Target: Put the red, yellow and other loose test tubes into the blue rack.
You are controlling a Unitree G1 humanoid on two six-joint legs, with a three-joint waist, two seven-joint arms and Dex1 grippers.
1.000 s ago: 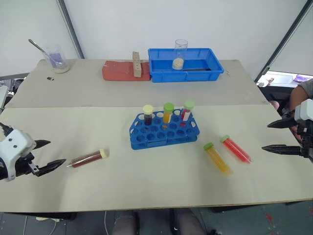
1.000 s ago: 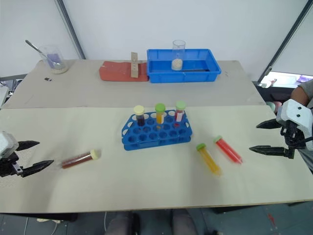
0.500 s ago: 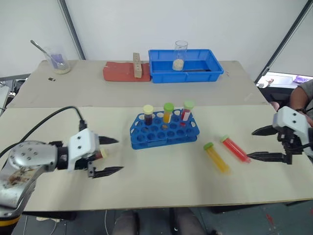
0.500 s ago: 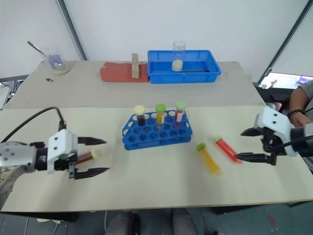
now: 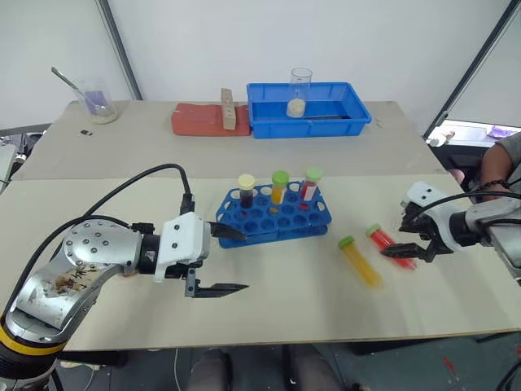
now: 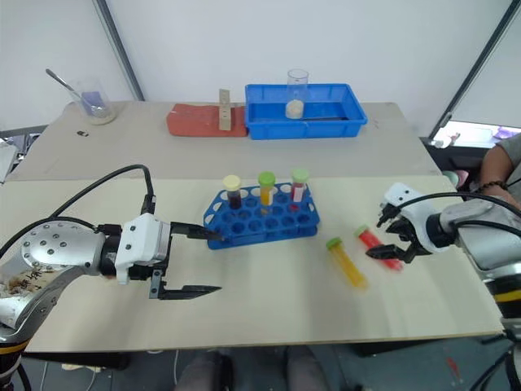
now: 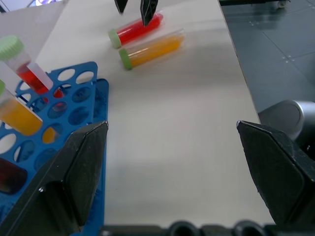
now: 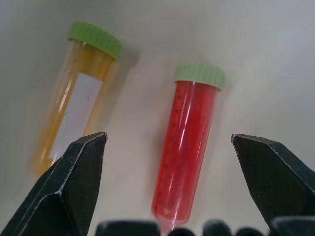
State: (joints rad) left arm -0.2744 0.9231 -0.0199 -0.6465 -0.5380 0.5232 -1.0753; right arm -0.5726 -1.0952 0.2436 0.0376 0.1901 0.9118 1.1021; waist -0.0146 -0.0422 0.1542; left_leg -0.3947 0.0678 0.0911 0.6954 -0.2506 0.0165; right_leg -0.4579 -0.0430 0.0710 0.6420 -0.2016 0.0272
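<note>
The red tube with a green cap lies on the table right of the blue rack. My right gripper stands open astride it, one finger on each side, as the right wrist view shows around the red tube. The yellow-orange tube, also green-capped, lies just left of the red one. Three capped tubes stand in the rack's back row. My left gripper is open with nothing in it, pointing right at the rack's front left corner. The left wrist view shows the rack and both loose tubes beyond.
A large blue tray holding a glass beaker sits at the back. Beside it lie a red block and a wooden piece. A beaker with a spoon stands far left. A person's arm shows at the right edge.
My left gripper swung right from the table's left edge, past the dark tube, to the rack's corner. My right gripper came in and down over the red tube. Both stayed open.
</note>
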